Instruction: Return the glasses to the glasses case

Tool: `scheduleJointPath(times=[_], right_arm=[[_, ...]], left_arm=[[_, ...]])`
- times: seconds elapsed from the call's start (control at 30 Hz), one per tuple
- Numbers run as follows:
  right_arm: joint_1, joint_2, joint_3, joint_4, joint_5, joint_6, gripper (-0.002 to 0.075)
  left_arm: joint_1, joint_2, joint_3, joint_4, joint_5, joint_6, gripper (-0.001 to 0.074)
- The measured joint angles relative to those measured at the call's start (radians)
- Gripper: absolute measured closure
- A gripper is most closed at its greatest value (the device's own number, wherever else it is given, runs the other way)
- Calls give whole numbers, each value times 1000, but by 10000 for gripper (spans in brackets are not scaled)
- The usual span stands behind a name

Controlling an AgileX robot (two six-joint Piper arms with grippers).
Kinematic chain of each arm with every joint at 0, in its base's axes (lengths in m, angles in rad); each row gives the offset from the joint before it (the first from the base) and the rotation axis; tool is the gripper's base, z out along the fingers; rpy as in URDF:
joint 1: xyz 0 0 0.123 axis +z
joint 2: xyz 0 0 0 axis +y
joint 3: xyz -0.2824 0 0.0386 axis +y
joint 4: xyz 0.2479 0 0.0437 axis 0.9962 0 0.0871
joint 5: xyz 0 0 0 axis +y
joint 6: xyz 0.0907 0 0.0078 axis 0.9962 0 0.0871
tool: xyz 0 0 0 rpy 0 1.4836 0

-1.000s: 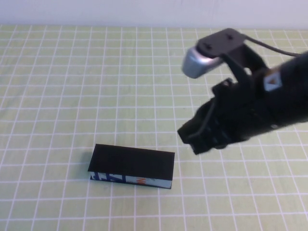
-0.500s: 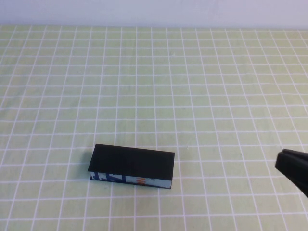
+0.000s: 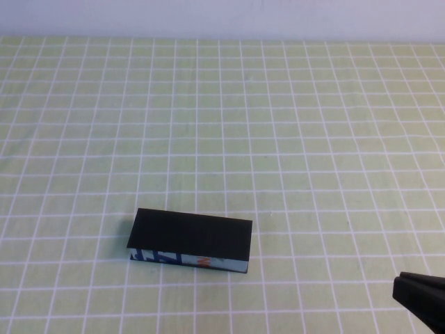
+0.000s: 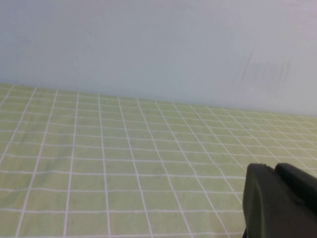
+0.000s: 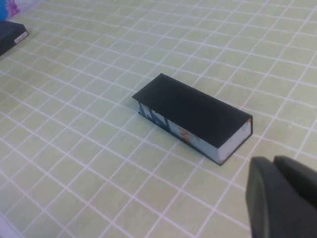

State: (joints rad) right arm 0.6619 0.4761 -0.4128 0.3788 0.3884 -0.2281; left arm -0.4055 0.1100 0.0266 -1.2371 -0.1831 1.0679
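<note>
The glasses case [image 3: 191, 236] lies closed on the green checked cloth, lid flat, with its blue, white and orange printed side facing the front. It also shows in the right wrist view [image 5: 193, 111]. The glasses are out of view. My right gripper [image 3: 421, 299] is at the table's front right corner, well to the right of the case, with its fingers together and nothing in them; it also shows in its own wrist view [image 5: 273, 162]. My left gripper [image 4: 273, 168] shows only in its own wrist view, shut and empty over bare cloth.
A dark flat object with a white label [image 5: 10, 35] lies at the edge of the right wrist view, beyond the case. A pale wall [image 4: 158, 44] stands behind the table's far edge.
My right arm has pulled back from above the middle right of the table to the front right corner. The case has not moved.
</note>
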Motion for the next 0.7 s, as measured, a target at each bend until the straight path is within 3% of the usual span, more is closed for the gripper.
scheduleJointPath(times=[0.13, 0.3, 0.37, 0.6, 0.7], right_arm=[[0, 0, 0, -8, 4, 0, 737], [-23, -2, 14, -177, -23, -4, 737], [-95, -6, 40, -189, -77, 0, 737], [-514, -94, 199, -67, -228, 0, 737], [-615, -185, 279, -60, -264, -13, 737]], left_arm=[[0, 0, 0, -11, 0, 0, 737], [0, 0, 0, -17, 0, 0, 737], [0, 0, 0, -17, -2, 0, 737], [0, 0, 0, -19, -6, 0, 737], [0, 0, 0, -19, -6, 0, 737]])
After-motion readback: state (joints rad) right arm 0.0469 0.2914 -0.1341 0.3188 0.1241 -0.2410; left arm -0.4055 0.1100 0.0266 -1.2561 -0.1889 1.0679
